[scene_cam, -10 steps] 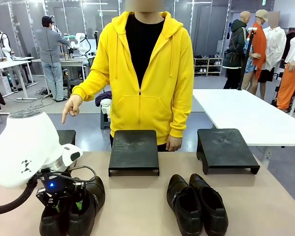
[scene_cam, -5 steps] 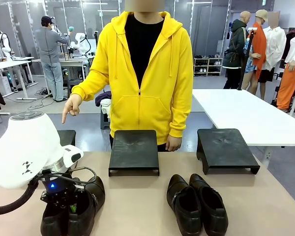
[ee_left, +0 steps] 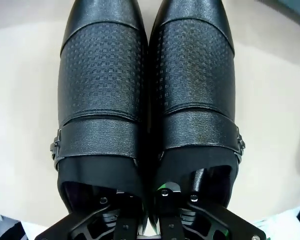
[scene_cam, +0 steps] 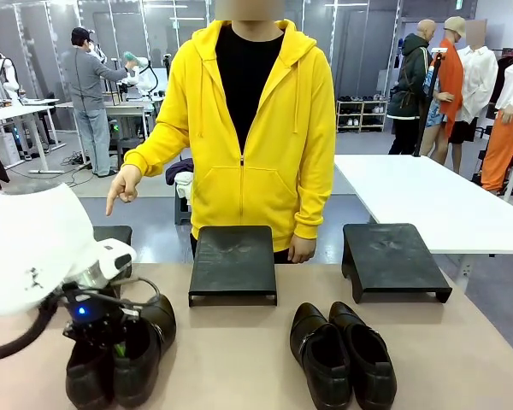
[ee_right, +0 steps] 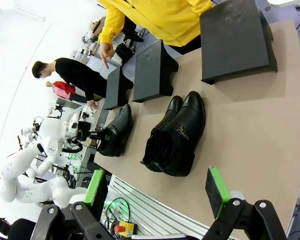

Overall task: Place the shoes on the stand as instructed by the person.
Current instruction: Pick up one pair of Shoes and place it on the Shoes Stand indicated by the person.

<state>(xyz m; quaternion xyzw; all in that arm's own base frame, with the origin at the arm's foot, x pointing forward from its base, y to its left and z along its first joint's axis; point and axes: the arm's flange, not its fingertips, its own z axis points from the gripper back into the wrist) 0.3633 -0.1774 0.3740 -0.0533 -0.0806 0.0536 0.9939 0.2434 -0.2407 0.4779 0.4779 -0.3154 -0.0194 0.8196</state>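
One pair of glossy black shoes (scene_cam: 141,354) with side buckles lies at the table's near left, toes pointing away from me. My left gripper (scene_cam: 98,331) reaches down into their openings. In the left wrist view the buckled shoes (ee_left: 102,90) lie side by side, and my left gripper (ee_left: 149,212) is shut on their two inner walls. The other pair of shoes (scene_cam: 342,354) lies at the near right. My right gripper (ee_right: 157,192) hangs open above the near edge, with that pair of shoes (ee_right: 177,132) ahead of it. The person (scene_cam: 256,128) in yellow points a hand (scene_cam: 120,190) down at the left stand (scene_cam: 120,233).
A middle stand (scene_cam: 232,260) and a right stand (scene_cam: 393,256), both black and bare, sit along the far side of the tan table (scene_cam: 239,359). The person's other hand (scene_cam: 302,249) rests by the middle stand. A white table (scene_cam: 427,196) stands behind on the right.
My left gripper has closed on the inner walls of the left pair. The arm and the pair have shifted slightly to the left. The right arm and the person's pointing hand are unchanged.
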